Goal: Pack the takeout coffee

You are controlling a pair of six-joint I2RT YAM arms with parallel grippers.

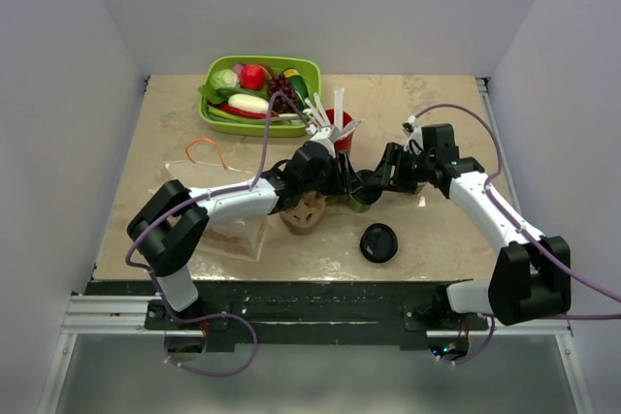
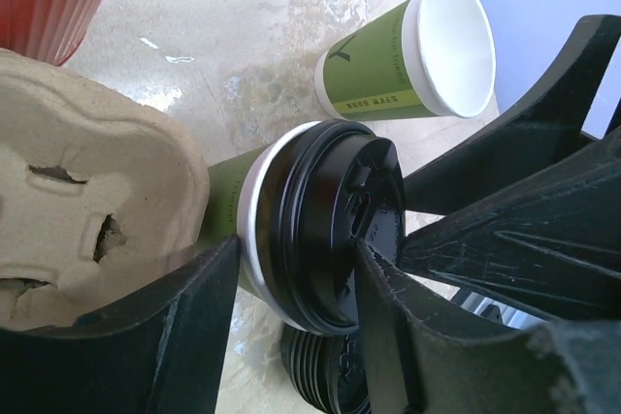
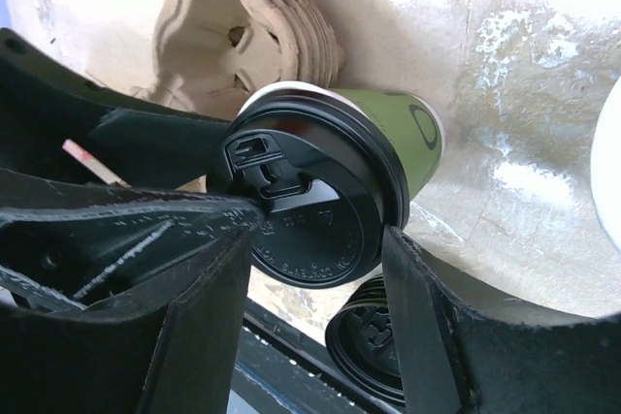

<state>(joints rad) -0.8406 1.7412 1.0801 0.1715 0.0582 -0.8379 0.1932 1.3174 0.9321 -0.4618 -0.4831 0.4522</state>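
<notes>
My right gripper [image 3: 315,239] is part open at the lid of the takeout coffee [image 3: 388,143], standing upright mid-table, just beside the cardboard carrier [image 2: 87,201]. My left gripper [image 2: 299,269] flanks its black lid [image 2: 325,201], touching the rim; whether it presses, I cannot tell.

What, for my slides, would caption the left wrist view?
Jaws of the left gripper flank the lidded green cup beside the cardboard carrier.

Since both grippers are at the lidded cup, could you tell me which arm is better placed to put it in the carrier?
Probably left: the left gripper straddles the lidded cup with the carrier right beside it; the right gripper sits beyond the cup.
</notes>
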